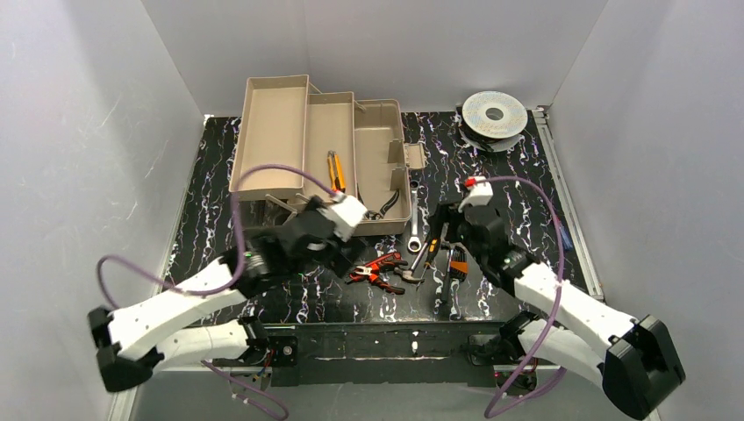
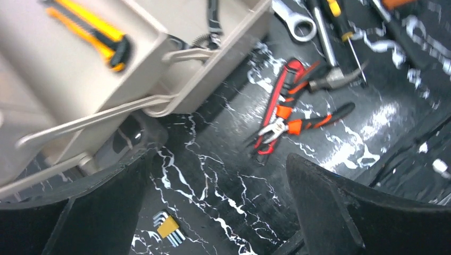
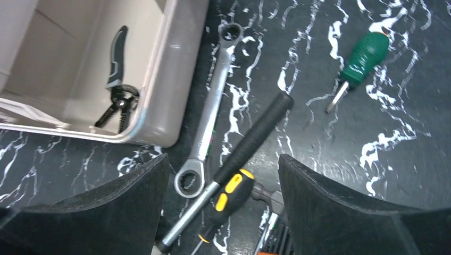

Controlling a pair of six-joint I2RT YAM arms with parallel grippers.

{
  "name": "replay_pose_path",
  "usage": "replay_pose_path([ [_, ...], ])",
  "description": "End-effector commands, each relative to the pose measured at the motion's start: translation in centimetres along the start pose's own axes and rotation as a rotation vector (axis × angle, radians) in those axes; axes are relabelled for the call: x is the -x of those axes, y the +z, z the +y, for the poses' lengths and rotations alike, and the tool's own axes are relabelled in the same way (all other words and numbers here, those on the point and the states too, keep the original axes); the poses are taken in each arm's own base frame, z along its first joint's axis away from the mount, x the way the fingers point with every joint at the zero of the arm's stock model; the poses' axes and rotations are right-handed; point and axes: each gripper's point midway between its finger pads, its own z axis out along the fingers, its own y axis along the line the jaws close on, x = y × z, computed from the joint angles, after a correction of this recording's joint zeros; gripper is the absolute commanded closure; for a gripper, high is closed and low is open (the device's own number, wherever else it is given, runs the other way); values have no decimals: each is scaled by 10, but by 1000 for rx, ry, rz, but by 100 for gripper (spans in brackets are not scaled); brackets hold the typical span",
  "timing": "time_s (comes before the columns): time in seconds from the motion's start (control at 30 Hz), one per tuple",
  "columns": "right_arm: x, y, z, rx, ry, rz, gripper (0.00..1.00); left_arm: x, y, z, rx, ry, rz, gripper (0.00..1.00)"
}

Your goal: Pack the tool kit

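The beige toolbox [image 1: 279,140] stands open at the back left, with a yellow knife [image 1: 336,171] in its middle tray and black pliers [image 3: 118,79] in its deep part. In front of it lie a pair of red pliers [image 1: 377,267], a wrench [image 3: 210,114], a black-handled hammer [image 3: 255,133], a black-and-yellow screwdriver [image 3: 228,199] and a green screwdriver [image 3: 361,56]. My left gripper [image 2: 218,212] hangs open over bare table, left of the red pliers [image 2: 282,101]. My right gripper [image 3: 223,207] is open above the hammer shaft and the black-and-yellow screwdriver.
A round silver wire spool [image 1: 494,114] sits at the back right. A small set of hex keys [image 2: 169,227] with a yellow holder lies under my left gripper. Grey walls close in the black marbled table [image 1: 219,175] on three sides.
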Motion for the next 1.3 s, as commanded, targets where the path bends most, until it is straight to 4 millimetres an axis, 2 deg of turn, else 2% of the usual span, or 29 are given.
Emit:
replay_pose_path([
  [0.0, 58, -10, -3, -9, 150, -319, 19, -14, 6, -24, 54, 229, 111, 2],
  [0.17, 40, 3, -10, -50, 174, -282, 18, -35, 2, -86, -264, 291, 154, 2],
  [0.27, 32, 8, -14, -78, 183, -258, 18, -50, 0, -105, -383, 307, 156, 2],
  [0.4, 20, 14, -23, -125, 202, -242, 18, -58, 8, -97, -300, 254, 187, 2],
  [0.5, 18, 15, -27, -148, 205, -234, 18, -70, 13, -104, -308, 210, 222, 2],
  [0.57, 19, 14, -25, -140, 206, -235, 18, -81, 19, -105, -307, 222, 244, 2],
  [0.63, 19, 12, -23, -129, 202, -220, 18, -88, 30, -97, -234, 229, 262, 2],
  [0.77, 18, 2, -25, -134, 204, -202, 18, -92, 44, -114, -260, 227, 328, 2],
  [0.9, 20, -8, -28, -118, 216, -241, 18, -101, 65, -115, -220, 271, 337, 2],
  [1.0, 18, -9, -27, -104, 216, -247, 18, -103, 79, -124, -260, 315, 341, 2],
  [1.1, 19, -8, -28, -122, 210, -230, 18, -104, 93, -113, -217, 374, 419, 2],
  [1.27, 18, -8, -27, -119, 211, -226, 19, -117, 109, -102, -230, 407, 540, 2],
])
